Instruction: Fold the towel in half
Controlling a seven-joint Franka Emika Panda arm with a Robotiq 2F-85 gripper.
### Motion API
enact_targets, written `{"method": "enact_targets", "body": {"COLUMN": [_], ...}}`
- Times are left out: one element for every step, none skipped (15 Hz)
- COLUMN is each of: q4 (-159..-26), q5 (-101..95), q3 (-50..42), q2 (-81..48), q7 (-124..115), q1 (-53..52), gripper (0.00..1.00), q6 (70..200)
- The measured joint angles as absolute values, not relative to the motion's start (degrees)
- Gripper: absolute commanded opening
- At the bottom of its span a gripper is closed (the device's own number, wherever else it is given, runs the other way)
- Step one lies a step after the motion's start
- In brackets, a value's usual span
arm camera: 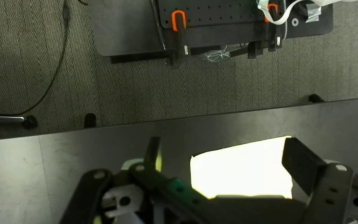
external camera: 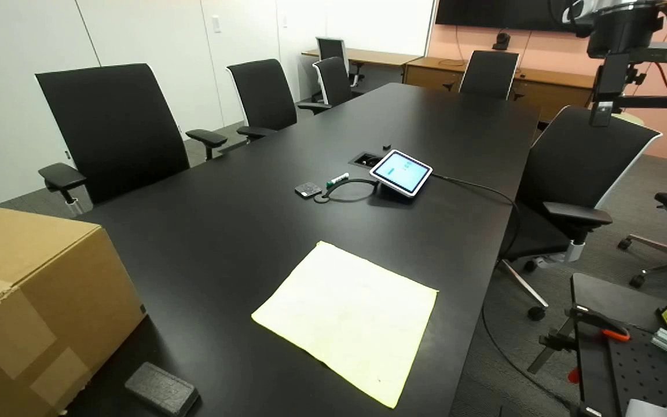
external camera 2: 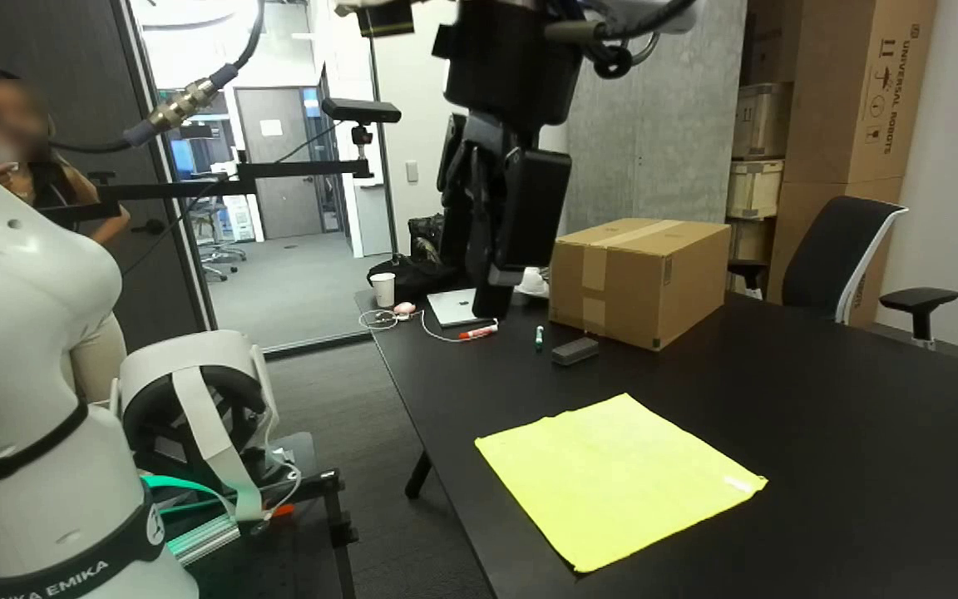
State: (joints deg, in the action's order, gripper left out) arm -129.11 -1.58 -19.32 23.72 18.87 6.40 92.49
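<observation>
The yellow towel lies flat and spread out, a single square sheet on the black table, in both exterior views (external camera: 351,318) (external camera 2: 620,482). In the wrist view the towel (arm camera: 242,171) looks overexposed white, and its lower part is hidden behind the gripper body. My gripper (arm camera: 222,149) is open, its two fingers wide apart with nothing between them. It hangs high above the table, apart from the towel; in the exterior views the gripper (external camera: 601,110) (external camera 2: 487,258) points downward, seen partly side-on.
A cardboard box (external camera: 50,307) (external camera 2: 645,279) and a dark eraser block (external camera: 162,388) (external camera 2: 575,351) stand near the towel. A tablet (external camera: 401,172), markers and a cable lie farther along the table (external camera: 223,249). A cart (arm camera: 126,31) with clamps stands beyond the table edge.
</observation>
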Motion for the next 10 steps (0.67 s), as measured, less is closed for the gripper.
{"method": "enact_targets", "body": {"q4": [-129.3, -129.4, -129.4, -129.4, -129.4, -129.4, -129.4, -129.4, -129.3, -129.2], "q5": [-1.6, -1.6, -1.6, -1.6, -1.6, -1.6, -1.6, -1.6, -1.6, -1.6], "q3": [-19.2, -19.2, -19.2, -19.1, -18.9, -18.5, -18.0, -17.4, -16.6, -15.8], "q2": [23.7, 23.4, 23.0, 22.4, 21.5, 20.5, 19.1, 17.5, 15.8, 13.9], "q7": [18.9, 18.9, 18.9, 18.9, 18.9, 18.8, 18.8, 18.7, 18.6, 18.5], "q1": [6.5, 6.6, 6.6, 6.6, 6.6, 6.6, 6.6, 6.6, 6.6, 6.5], "gripper": [1.00, 1.00, 1.00, 1.00, 1.00, 1.00, 1.00, 1.00, 1.00, 1.00], "q6": [92.5, 92.5, 92.6, 92.8, 93.2, 94.1, 95.2, 96.3, 97.4, 98.4]}}
